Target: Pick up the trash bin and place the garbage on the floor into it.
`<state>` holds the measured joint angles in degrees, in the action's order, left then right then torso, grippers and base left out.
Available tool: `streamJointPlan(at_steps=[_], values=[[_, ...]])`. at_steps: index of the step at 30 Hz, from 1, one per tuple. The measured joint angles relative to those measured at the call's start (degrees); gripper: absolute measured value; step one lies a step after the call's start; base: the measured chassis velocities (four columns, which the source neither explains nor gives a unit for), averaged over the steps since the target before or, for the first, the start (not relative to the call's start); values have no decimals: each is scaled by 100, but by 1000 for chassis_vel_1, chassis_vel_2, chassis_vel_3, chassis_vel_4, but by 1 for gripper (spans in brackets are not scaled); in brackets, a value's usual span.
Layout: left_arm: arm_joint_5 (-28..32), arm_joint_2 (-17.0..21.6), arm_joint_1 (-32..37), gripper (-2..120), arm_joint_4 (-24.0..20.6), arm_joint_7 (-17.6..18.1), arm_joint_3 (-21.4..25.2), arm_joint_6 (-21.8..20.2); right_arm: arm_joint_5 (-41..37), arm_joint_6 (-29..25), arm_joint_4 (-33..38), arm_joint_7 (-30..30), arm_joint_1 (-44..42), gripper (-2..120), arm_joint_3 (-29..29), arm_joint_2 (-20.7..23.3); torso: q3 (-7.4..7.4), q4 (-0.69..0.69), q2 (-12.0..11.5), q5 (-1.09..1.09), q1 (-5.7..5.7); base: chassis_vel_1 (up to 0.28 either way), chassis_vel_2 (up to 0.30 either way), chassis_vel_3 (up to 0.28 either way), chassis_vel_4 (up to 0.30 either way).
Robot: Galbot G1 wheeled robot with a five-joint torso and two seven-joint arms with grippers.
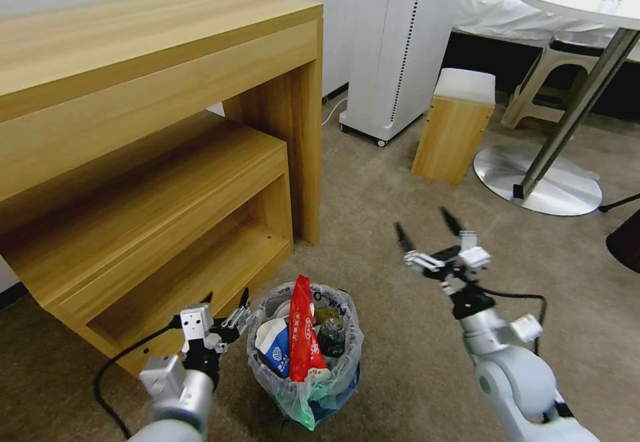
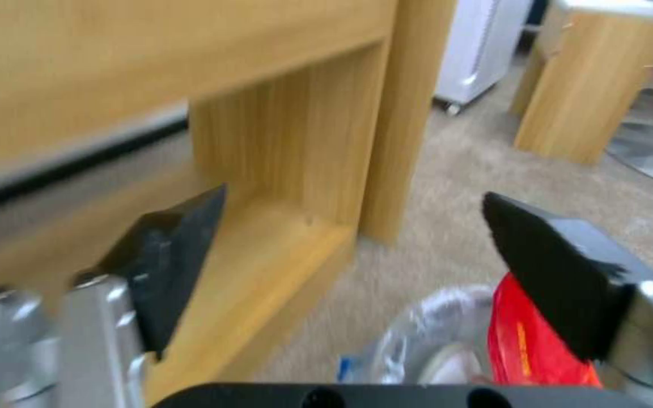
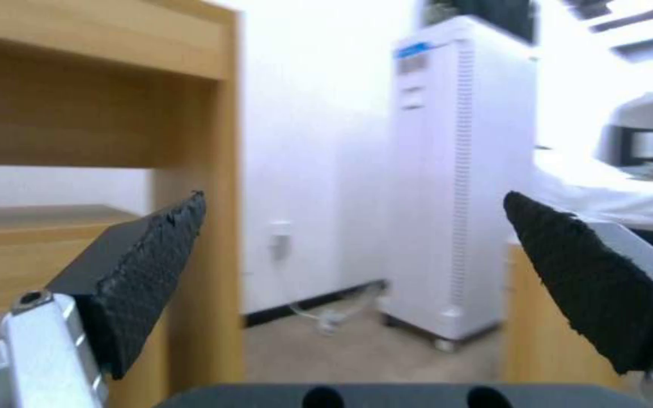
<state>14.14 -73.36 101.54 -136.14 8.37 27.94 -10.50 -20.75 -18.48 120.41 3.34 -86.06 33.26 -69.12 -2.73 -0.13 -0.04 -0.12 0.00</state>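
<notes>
The trash bin (image 1: 308,389) stands on the beige floor (image 1: 400,189) at the bottom centre of the head view, lined with a crinkly plastic bag (image 2: 432,326). Garbage fills it: a red wrapper (image 1: 303,329) sticking upright, a blue-white paper cup (image 1: 273,345) and a plastic bottle (image 1: 331,335). My left gripper (image 1: 227,297) is open just left of the bin's rim, nothing between its fingers; in the left wrist view that gripper (image 2: 355,194) has the red wrapper (image 2: 527,340) under one fingertip. My right gripper (image 1: 427,225) hangs open in the air to the right of the bin, shown empty (image 3: 355,195).
A wooden desk (image 1: 167,95) with a low shelf stands close on the left, right behind my left gripper. Farther back are a white tower appliance (image 1: 400,42), a small wooden stool (image 1: 455,125) and a round table's metal base (image 1: 540,185).
</notes>
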Motion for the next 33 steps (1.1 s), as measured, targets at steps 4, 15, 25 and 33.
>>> streamJointPlan(at_steps=[4,15,25,33], values=[[-141,228,76,106,-54,-283,185,415,135,-180,146,-128,-517,100,548,3,0,0,0,-1,0,0,0,0,0],[-743,189,209,115,-36,-278,224,1032,254,-596,-168,-559,-1009,100,1177,133,0,0,0,2,0,0,0,0,0],[-625,68,363,103,-134,551,388,541,616,-872,-444,-647,-928,100,1007,-200,-1,1,0,1,0,0,0,0,0],[-408,13,376,100,-52,359,339,649,533,-904,-445,-547,-920,100,962,-217,-1,1,0,0,0,0,0,0,0]])
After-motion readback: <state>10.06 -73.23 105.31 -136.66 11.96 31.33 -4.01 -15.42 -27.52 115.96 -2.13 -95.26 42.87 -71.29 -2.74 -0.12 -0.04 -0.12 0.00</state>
